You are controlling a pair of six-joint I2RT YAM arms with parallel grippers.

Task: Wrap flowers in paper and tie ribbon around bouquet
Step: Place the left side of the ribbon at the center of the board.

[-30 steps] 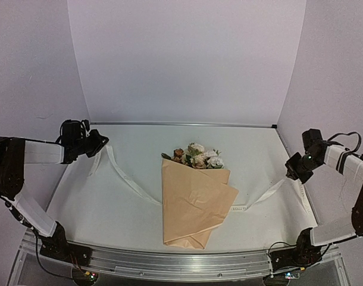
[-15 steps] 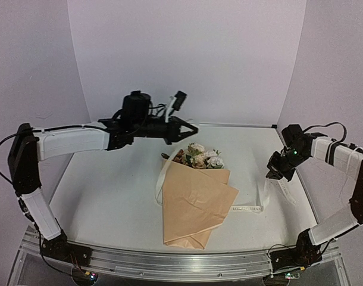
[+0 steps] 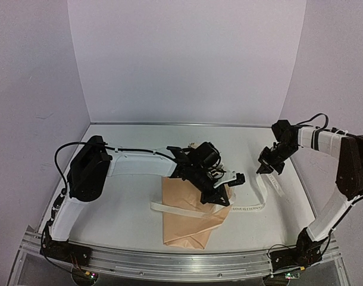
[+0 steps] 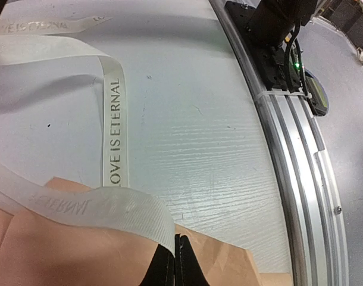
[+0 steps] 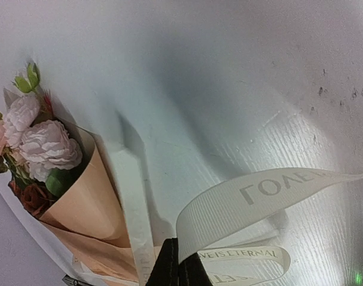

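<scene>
The bouquet is a tan paper [image 3: 187, 217] cone lying mid-table, wide end away from me. Its flowers [image 5: 43, 145], white, peach and rusty-brown, show clearly in the right wrist view; in the top view my left wrist covers most of them. My left gripper [image 3: 221, 200] reaches over the cone's right side and is shut on the ribbon [image 3: 177, 210], which crosses the paper from its left edge. In the left wrist view the ribbon [image 4: 114, 113] loops over the paper [image 4: 62, 250] into the closed fingertips [image 4: 182, 265]. My right gripper [image 3: 266, 168] hangs right of the bouquet, shut on the ribbon's other end [image 5: 262, 193].
The metal rail [image 4: 300, 155] at the near table edge carries the right arm's base [image 4: 277, 27]. Slack ribbon [image 3: 248, 208] lies on the table between the cone and the right gripper. White walls close in the back and sides.
My left arm has swung from the far left across and down over the bouquet, drawing its ribbon end over the paper. My right gripper has moved inward and farther back with its end.
</scene>
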